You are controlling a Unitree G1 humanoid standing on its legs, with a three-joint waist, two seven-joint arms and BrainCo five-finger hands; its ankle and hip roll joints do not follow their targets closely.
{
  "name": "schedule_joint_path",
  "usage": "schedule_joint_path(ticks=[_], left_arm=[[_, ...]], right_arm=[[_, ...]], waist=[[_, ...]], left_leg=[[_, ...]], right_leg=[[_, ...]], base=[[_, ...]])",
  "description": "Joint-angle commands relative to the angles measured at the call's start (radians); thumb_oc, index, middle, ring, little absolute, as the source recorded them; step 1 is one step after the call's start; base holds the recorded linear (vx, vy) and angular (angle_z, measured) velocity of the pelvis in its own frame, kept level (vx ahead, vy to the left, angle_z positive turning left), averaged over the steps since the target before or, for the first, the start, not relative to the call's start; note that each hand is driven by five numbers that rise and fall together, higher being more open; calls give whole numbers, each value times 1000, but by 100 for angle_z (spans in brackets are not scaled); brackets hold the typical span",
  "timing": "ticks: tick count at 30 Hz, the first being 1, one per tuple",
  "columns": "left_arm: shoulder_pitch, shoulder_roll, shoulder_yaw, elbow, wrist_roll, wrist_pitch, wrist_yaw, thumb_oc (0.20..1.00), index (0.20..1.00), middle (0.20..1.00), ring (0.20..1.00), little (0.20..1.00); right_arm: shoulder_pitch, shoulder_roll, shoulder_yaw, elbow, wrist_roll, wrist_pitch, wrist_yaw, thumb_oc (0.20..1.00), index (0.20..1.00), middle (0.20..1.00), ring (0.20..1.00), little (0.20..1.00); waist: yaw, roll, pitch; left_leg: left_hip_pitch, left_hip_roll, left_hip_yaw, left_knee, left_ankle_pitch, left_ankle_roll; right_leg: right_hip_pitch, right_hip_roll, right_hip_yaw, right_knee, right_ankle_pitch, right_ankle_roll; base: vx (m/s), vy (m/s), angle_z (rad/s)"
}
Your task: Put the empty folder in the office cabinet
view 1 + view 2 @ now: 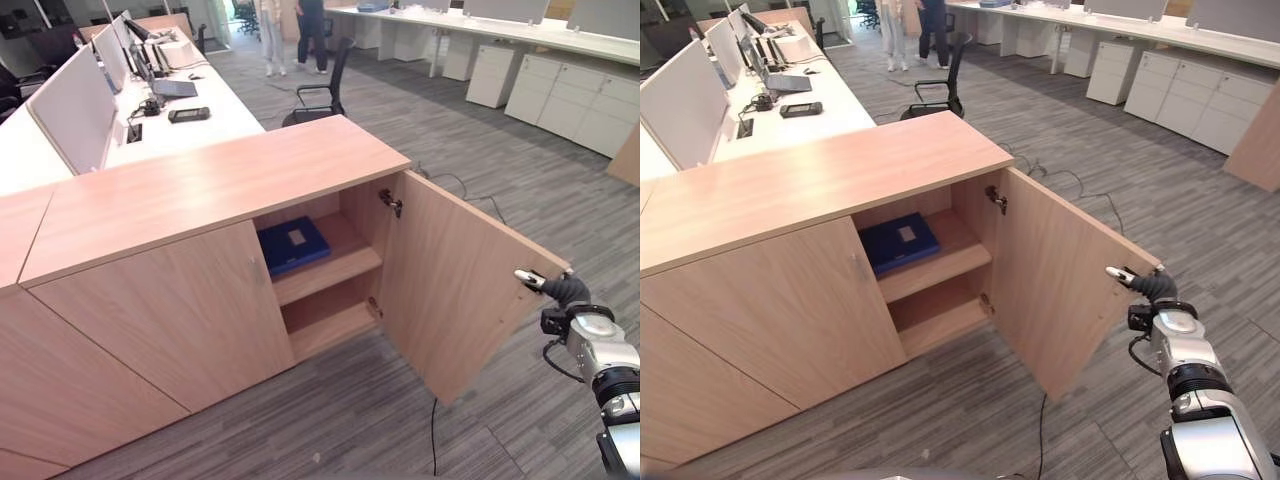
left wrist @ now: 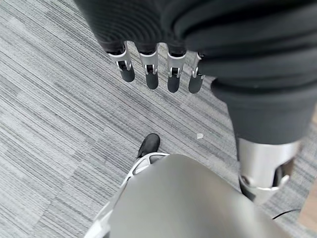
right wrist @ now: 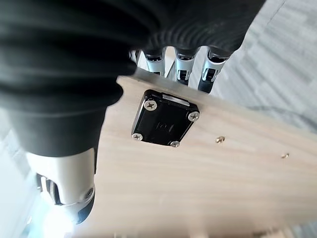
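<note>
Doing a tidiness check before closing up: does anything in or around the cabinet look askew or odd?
Only slightly: the blue folder lies flat but skewed on the upper shelf. The right hand is at the open door's top edge.

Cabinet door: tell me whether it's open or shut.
Open. The cabinet door stands swung wide, baring both shelves and the blue folder on the upper one; the right hand is at its free edge.

The office cabinet [image 1: 210, 190] is of light brown wood with a fine grain, and so is its open door [image 1: 455, 290]. On the upper shelf lies a dark blue folder [image 1: 293, 245] with a small pale label. The carpet floor [image 1: 480, 150] is grey with thin stripes. The door's inner side carries a black plate [image 3: 163, 124] with silver screws.
</note>
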Motion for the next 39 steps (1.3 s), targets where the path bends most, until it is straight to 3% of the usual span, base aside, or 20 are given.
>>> schedule_joint_path(ticks=[1,4,9,12,17,22,24,29,34,37,39], left_arm=[[-18,5,-11,20,34,8,-19,1000,1000,1000,1000,1000],[-23,0,1,12,35,8,-19,1000,1000,1000,1000,1000],[-33,-10,18,-21,55,-5,1,1000,1000,1000,1000,1000],[-38,-9,21,-30,59,-12,24,1000,1000,1000,1000,1000],[-45,-10,29,-28,54,-17,39,1000,1000,1000,1000,1000],[-3,-33,72,-24,-43,-19,15,1000,1000,1000,1000,1000],[45,-43,79,5,-28,-9,-29,1000,1000,1000,1000,1000],[99,-35,92,51,3,-1,-44,1000,1000,1000,1000,1000],[107,-48,95,64,-67,11,-51,1000,1000,1000,1000,1000],[97,-48,103,59,-99,12,-43,1000,1000,1000,1000,1000],[28,-38,120,16,-208,4,-24,1000,1000,1000,1000,1000]], right_arm=[[-148,211,208,-172,42,-62,189,1000,1000,1000,1000,1000],[-93,260,265,-290,115,-52,232,1000,1000,1000,1000,1000],[74,421,496,-525,314,20,358,1000,1000,1000,1000,1000],[101,449,604,-582,370,52,403,1000,1000,1000,1000,1000],[113,448,630,-590,390,51,412,1000,1000,1000,1000,1000],[192,430,544,-485,374,35,392,1000,1000,1000,1000,1000],[242,408,494,-381,250,34,383,1000,1000,1000,1000,1000],[298,464,368,-18,-5,24,316,1000,1000,1000,1000,1000],[277,554,228,393,-178,29,217,1000,1000,1000,1000,1000],[267,562,184,503,-253,31,186,1000,1000,1000,1000,1000],[276,564,144,620,-343,46,151,1000,1000,1000,1000,1000]], waist=[[96,-39,-18],[95,-37,-15],[104,-34,-6],[113,-36,-1],[121,-42,2],[131,-49,-2],[137,-52,-3],[147,-57,-7],[155,-57,-12],[159,-55,-14],[160,-54,-22]], left_leg=[[-21,-18,-118,4,-62,-8],[-23,-19,-117,4,-60,-10],[-27,-16,-125,4,-55,-15],[-26,-13,-134,5,-55,-17],[-33,-11,-142,6,-53,-18],[-41,-12,-153,6,-49,-20],[-50,-12,-161,7,-47,-21],[-59,-13,-178,7,-46,-19],[-63,-16,-196,4,-48,-12],[-64,-19,-203,4,-49,-11],[-63,-22,-217,4,-52,-10]], right_leg=[[-46,38,17,40,-42,-17],[-49,39,16,42,-45,-18],[-47,35,-1,48,-49,-20],[-43,34,-11,48,-49,-20],[-46,30,-20,48,-46,-19],[-44,32,-28,45,-49,-18],[-45,33,-37,45,-51,-18],[-47,30,-48,41,-44,-17],[-43,27,-61,35,-37,-17],[-38,28,-65,32,-39,-18],[-27,28,-76,29,-45,-17]], base=[[-13,8,-15],[-8,11,-23],[1,8,-2],[-2,5,32],[-12,7,37],[-2,4,5],[0,0,0],[-8,-8,9],[3,-3,6],[27,2,8],[51,-4,22]])
